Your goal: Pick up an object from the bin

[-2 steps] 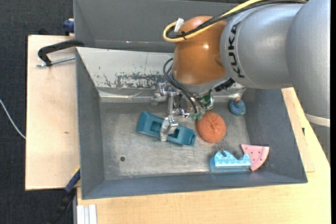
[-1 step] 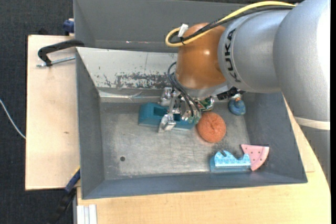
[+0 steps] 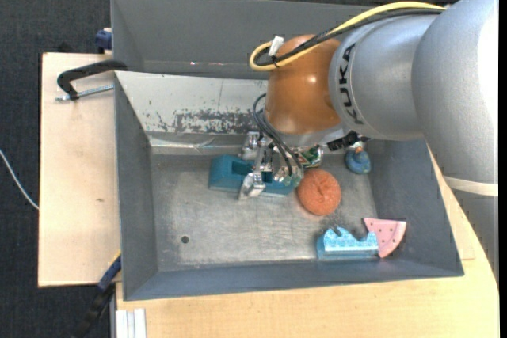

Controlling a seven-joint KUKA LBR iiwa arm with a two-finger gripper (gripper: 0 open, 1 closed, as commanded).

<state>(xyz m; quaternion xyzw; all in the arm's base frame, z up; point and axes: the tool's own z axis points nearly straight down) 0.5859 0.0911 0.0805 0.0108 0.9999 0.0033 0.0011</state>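
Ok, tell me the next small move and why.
Probably lower straight down onto the teal block: the gripper is over its end nearest the orange ball, which lies close by, so drifting sideways risks bumping it.

1. Bin [image 3: 133, 194]: grey sheet metal, matt; back wall at 12 o'clock scratched, scuffed, faintly reflective.
2. Teal block [image 3: 226, 172], centre: smooth plastic, slight sheen.
3. Orange ball [image 3: 319, 193], 4 o'clock: matt, rough-looking skin.
4. Light-blue brick [image 3: 346, 244], 5 o'clock: smooth plastic.
5. Pink wedge [image 3: 386, 234], 5 o'clock: matt.
6. Arm [image 3: 428, 67]: smooth silver shell, satin; orange cover [image 3: 297, 95] glossy.
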